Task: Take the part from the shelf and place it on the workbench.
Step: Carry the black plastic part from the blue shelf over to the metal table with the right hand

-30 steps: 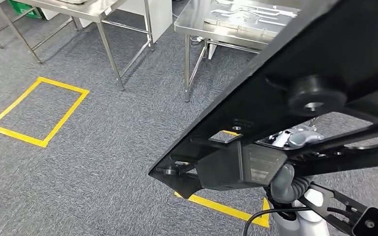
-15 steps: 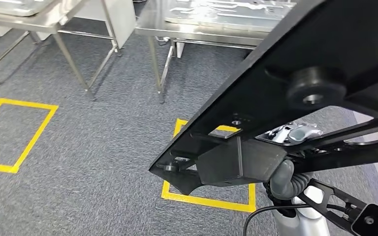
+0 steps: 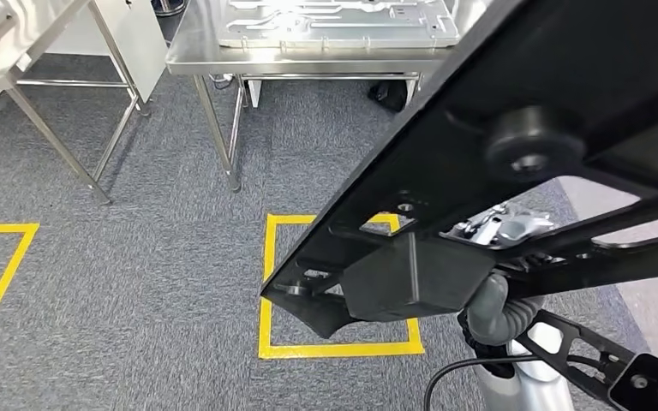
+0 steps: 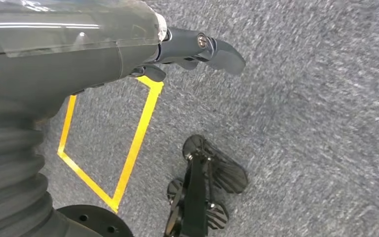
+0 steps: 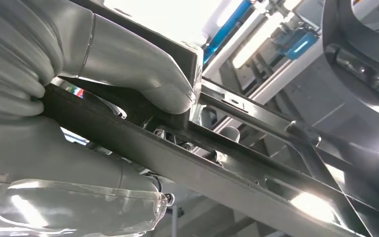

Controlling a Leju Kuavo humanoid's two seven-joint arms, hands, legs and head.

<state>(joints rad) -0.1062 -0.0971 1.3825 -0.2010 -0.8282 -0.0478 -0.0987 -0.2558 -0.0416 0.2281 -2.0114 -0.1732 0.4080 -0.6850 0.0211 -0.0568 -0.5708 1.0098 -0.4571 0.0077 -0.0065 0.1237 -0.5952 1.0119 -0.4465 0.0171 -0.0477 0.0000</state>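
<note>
The part (image 3: 514, 128) is a large flat black frame with cut-outs and a round rubber boss, carried tilted above the floor on the right of the head view. My right hand (image 3: 504, 233) holds it from below; up close the thumb (image 5: 138, 74) presses on one black bar of the part (image 5: 256, 168). The steel workbench (image 3: 197, 58) stands ahead at the top, a silver metal plate (image 3: 334, 21) lying on it. My left hand (image 4: 187, 49) hangs over the carpet with its fingers stretched out and nothing in it.
A yellow tape square (image 3: 267, 282) marks the grey carpet right before the workbench, and the same kind of tape (image 4: 138, 133) runs below my left hand. A second tape outline (image 3: 0, 282) and another steel table (image 3: 26, 60) lie to the left.
The camera has turned and come closer: the workbench and tape square have slid left and nearer in the picture. The part stays in my right hand.
</note>
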